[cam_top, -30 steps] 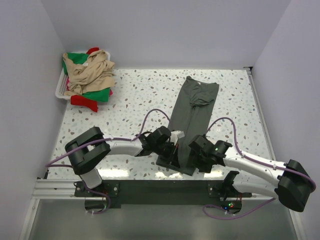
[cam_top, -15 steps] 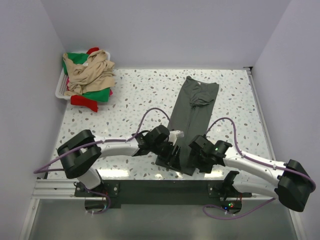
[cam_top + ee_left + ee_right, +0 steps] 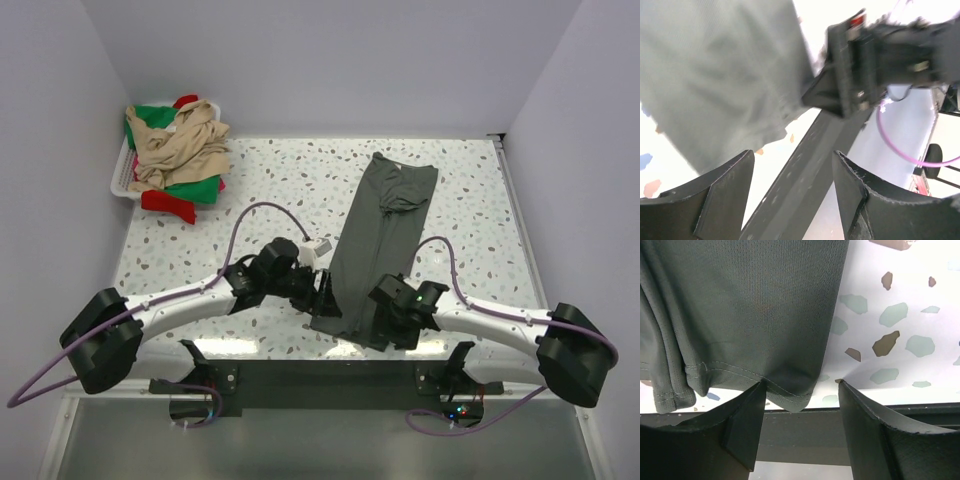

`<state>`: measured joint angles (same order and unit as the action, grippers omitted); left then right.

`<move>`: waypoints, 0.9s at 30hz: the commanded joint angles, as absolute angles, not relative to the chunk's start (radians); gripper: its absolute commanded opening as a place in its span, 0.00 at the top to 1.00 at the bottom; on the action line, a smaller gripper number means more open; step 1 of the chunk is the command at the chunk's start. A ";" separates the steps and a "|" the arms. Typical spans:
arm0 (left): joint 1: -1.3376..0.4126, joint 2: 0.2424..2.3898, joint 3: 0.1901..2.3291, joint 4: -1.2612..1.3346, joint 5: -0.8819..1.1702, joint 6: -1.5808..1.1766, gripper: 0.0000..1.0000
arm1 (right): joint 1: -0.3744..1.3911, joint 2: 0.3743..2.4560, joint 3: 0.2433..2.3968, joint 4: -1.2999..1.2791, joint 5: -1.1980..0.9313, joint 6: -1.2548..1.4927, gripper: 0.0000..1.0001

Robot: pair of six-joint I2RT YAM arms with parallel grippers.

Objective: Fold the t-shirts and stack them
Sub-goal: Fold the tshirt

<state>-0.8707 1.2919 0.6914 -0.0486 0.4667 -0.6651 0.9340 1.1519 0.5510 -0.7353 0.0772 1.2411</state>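
A dark grey t-shirt (image 3: 385,225) lies folded lengthwise into a long strip on the speckled table, its hem at the near edge. My left gripper (image 3: 322,292) is open just left of that hem. In the left wrist view the grey cloth (image 3: 720,75) is at upper left, and only the table edge shows between the left gripper's (image 3: 792,155) fingers. My right gripper (image 3: 380,322) is open over the hem's near right corner. In the right wrist view the grey shirt's (image 3: 750,305) corner hangs between the right gripper's (image 3: 801,384) fingertips, with the left finger touching the hem.
A white basket (image 3: 118,175) stands at the far left corner with a beige shirt (image 3: 180,145), a green one (image 3: 205,190) and a red one (image 3: 168,203) piled in it and spilling over. A dark rail (image 3: 800,440) runs along the near table edge. Walls close three sides.
My left gripper has opened and let go of the grey shirt's near edge, and the left arm has drawn back to the left. The right gripper has hardly moved.
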 commanded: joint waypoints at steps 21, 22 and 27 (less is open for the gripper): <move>-0.848 1.336 0.598 -0.190 0.271 -0.627 0.44 | 0.973 1.141 0.532 -0.698 0.077 1.324 0.52; -0.850 1.342 0.597 -0.192 0.272 -0.627 0.44 | 0.974 1.140 0.531 -0.698 0.075 1.324 0.53; -0.848 1.394 0.588 -0.164 0.308 -0.623 0.46 | 0.976 1.146 0.528 -0.692 0.067 1.327 0.57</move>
